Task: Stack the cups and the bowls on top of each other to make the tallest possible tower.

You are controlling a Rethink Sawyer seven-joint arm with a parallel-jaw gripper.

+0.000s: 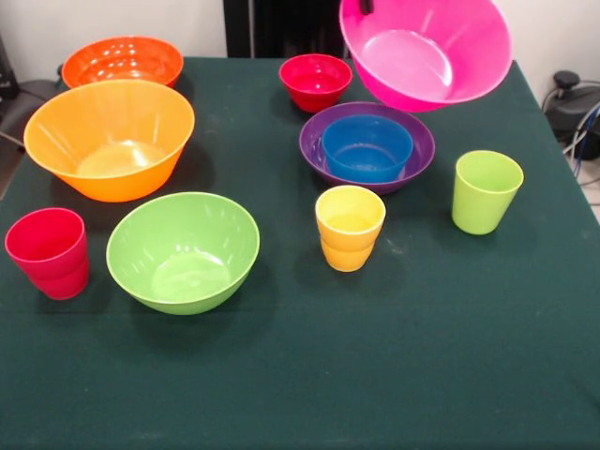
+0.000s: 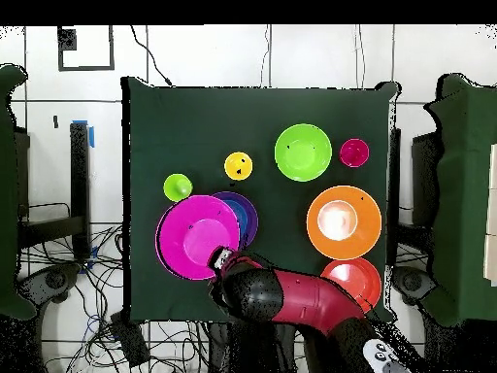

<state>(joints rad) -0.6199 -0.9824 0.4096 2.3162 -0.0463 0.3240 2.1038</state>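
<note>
My gripper [image 2: 221,257] is shut on the rim of the large pink bowl [image 1: 427,49] and holds it tilted in the air. It hangs above and just behind the purple bowl [image 1: 319,141], which has the small blue bowl [image 1: 367,147] nested inside. Only the gripper's tip [image 1: 364,6] shows in the front view. The small red bowl [image 1: 316,82] stands left of the pink bowl. The yellow cup [image 1: 350,228] and lime green cup [image 1: 486,191] stand in front of the purple bowl. The red cup [image 1: 49,253] stands at the near left.
The light orange bowl [image 1: 110,138] and red-orange bowl [image 1: 122,62] stand at the far left, with the lime green bowl [image 1: 183,251] in front of them. The arm [image 2: 291,301] reaches in from the bottom in the overhead view. Cables lie off the table's right edge [image 1: 577,103].
</note>
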